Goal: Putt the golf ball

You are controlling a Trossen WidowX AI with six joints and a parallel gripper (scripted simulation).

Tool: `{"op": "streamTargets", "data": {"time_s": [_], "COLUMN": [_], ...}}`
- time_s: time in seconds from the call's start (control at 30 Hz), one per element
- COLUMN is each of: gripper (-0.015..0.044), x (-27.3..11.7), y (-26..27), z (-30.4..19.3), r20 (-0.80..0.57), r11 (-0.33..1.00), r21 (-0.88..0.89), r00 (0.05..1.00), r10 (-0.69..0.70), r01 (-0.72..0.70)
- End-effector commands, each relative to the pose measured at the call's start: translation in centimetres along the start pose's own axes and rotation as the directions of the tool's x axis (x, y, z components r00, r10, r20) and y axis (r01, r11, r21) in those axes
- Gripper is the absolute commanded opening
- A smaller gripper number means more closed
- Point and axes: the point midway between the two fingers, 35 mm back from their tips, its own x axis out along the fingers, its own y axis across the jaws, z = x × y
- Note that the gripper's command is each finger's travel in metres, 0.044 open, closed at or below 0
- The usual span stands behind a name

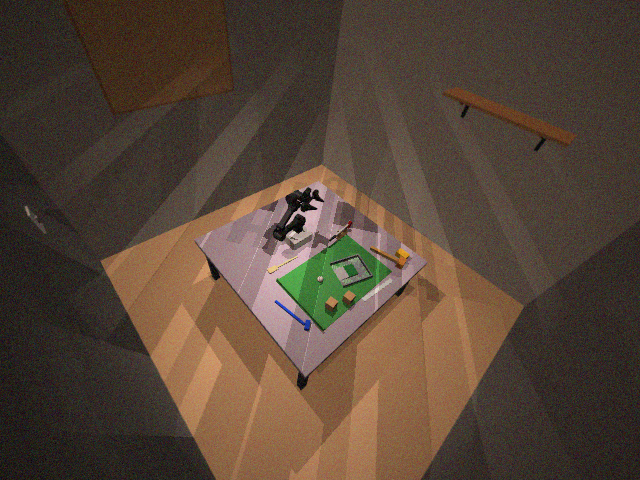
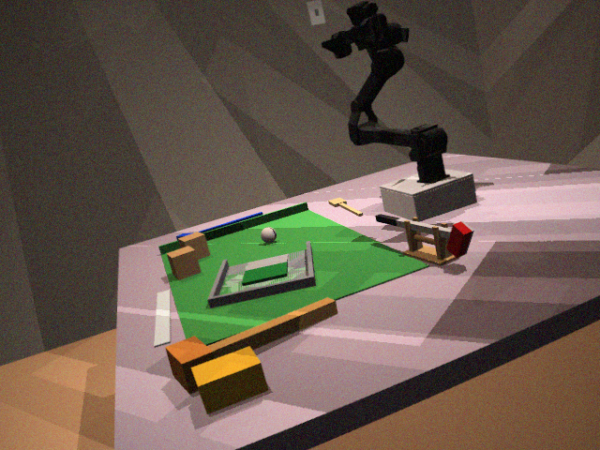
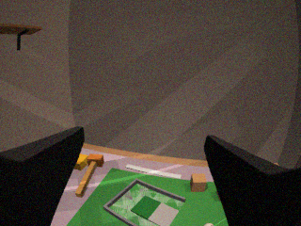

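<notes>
Gripper raised, jaws spread wide, nothing held.

Gripper (image 2: 338, 46) sits high above the arm's grey base (image 2: 428, 193), well clear of the table (image 2: 508, 271). Red putter (image 2: 426, 230) rests on a small wooden stand (image 2: 426, 244) just beside the base, well below the gripper, at the right edge of the green mat (image 2: 349, 251). Golf ball (image 2: 268, 234) lies on the mat, just far of the raised green (image 2: 265, 272) inside its grey ramp frame (image 2: 262, 291).
</notes>
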Motion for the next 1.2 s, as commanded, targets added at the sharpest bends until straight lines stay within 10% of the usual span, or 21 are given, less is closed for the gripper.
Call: {"op": "streamTargets", "data": {"time_s": [0.0,0.47,0.9,1.17], "gripper": [0.0426,0.044,0.044,0.044], "x": [0.0,3.5,11.2,13.7], "y": [0.1,14.3,20.2,17.3], "z": [0.1,1.1,-10.9,-24.1], "r20": [0.003,0.16,-0.28,-0.753], "r11": [1.0,0.668,0.156,-0.031], "r21": [-0.005,-0.743,-0.934,-0.652], "r00": [1.0,0.98,0.931,0.642], "r10": [-0.001,0.117,0.236,0.146], "r01": [0.001,0.041,-0.321,-0.757]}}
